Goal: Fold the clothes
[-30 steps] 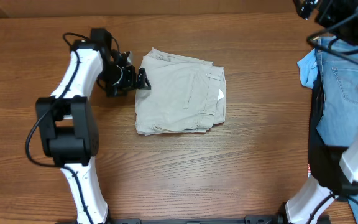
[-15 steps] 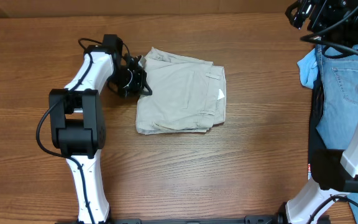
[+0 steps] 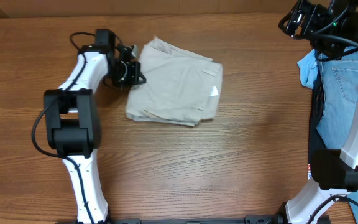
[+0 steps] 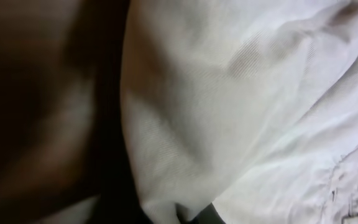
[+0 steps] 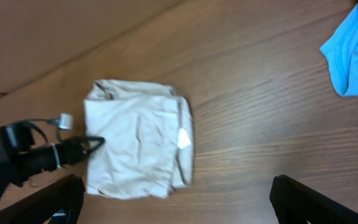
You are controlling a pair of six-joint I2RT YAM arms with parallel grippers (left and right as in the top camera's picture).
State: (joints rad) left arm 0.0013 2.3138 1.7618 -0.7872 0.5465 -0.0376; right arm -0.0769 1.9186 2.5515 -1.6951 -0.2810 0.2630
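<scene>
The clothes in play are beige shorts, folded into a rough square and lying slightly askew at the table's middle back. My left gripper is shut on their left edge. In the left wrist view the pale cloth fills the middle and right of the picture, and a pinch of it sits in the gripper at the bottom. My right gripper hovers open high over the back right. From its wrist view the shorts lie far below the gripper, whose dark fingers stand wide apart with nothing between them.
More clothes are piled along the right edge: blue jeans, a light-blue piece and a dark piece. The light-blue piece also shows in the right wrist view. Bare wooden table lies in front of the shorts.
My left gripper has shut on the shorts' left edge and pulled it toward the back, so the shorts slid and turned a little. The right gripper has drifted left at the back.
</scene>
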